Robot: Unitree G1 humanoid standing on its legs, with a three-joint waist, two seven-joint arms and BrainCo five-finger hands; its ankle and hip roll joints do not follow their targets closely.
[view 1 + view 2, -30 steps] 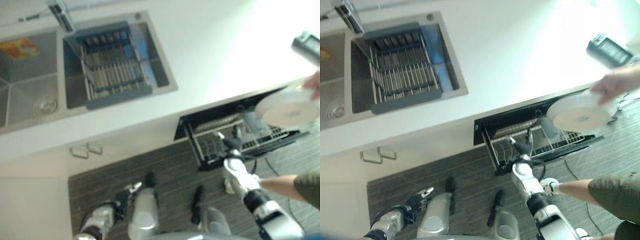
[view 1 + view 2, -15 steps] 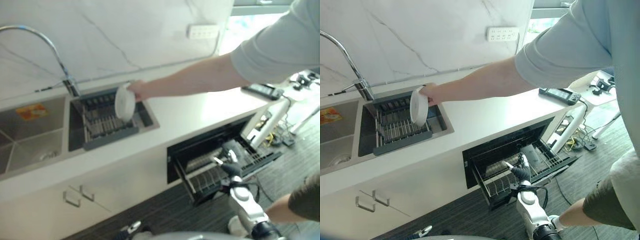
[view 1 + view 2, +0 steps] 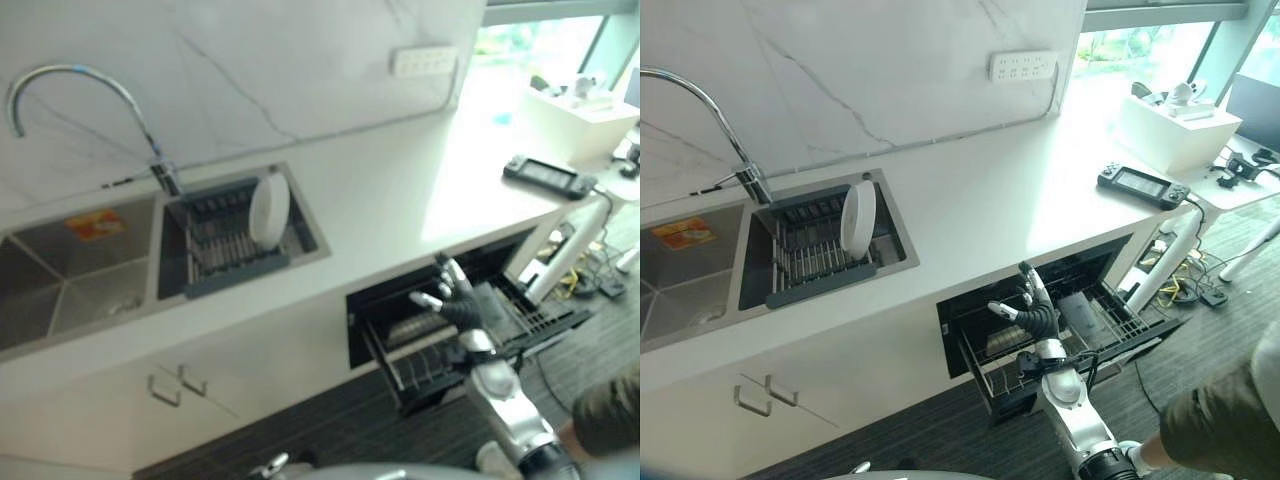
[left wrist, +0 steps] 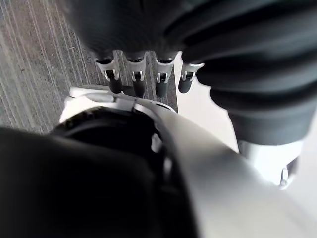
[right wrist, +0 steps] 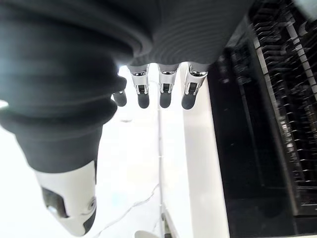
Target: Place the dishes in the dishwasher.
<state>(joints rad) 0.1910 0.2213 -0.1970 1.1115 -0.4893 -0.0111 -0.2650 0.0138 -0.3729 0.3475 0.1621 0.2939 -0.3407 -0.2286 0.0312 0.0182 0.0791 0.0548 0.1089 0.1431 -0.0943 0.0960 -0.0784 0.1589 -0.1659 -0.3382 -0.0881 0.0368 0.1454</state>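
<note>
Your right robot hand (image 3: pixel 1032 310), fingers spread and empty, hovers over the open dishwasher rack (image 3: pixel 1095 325); the white plate (image 3: pixel 857 218) stands on edge in the sink rack (image 3: pixel 810 262), well apart toward the robot's left across the counter (image 3: pixel 980 215).

a white tabletop (image 3: pixel 970 215) is running along the marble wall, with a double sink (image 3: pixel 700 290) sitting sunk into it. a dark handheld game console (image 3: pixel 1144 184) is lying flat on the tabletop near its far right end, well apart from the sink.
</note>
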